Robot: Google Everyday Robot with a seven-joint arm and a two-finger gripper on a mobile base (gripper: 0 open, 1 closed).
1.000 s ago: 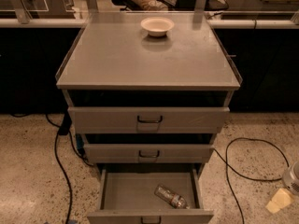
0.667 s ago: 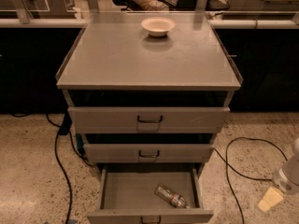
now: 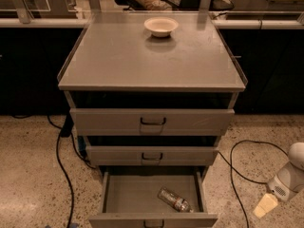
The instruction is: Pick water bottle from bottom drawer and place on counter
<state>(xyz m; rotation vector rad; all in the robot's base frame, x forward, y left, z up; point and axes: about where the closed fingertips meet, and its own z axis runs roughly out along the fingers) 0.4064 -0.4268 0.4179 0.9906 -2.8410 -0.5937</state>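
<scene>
The water bottle (image 3: 175, 200), small, clear and crinkled, lies on its side in the right front part of the open bottom drawer (image 3: 114, 196). The drawer is pulled out below two closed wider grey drawers. The counter (image 3: 142, 61) is the flat grey top of the cabinet above. My gripper (image 3: 264, 206) hangs low at the right edge of the view, over the floor. It is to the right of the bottom drawer and apart from the bottle.
A white bowl (image 3: 161, 26) stands at the back middle of the counter. Black cables (image 3: 61, 160) run over the speckled floor on both sides of the cabinet. Glass-railed partitions and a seated person are behind the counter.
My gripper has moved a little to the left, toward the open bottom drawer. The bottle, bowl and drawers have not moved.
</scene>
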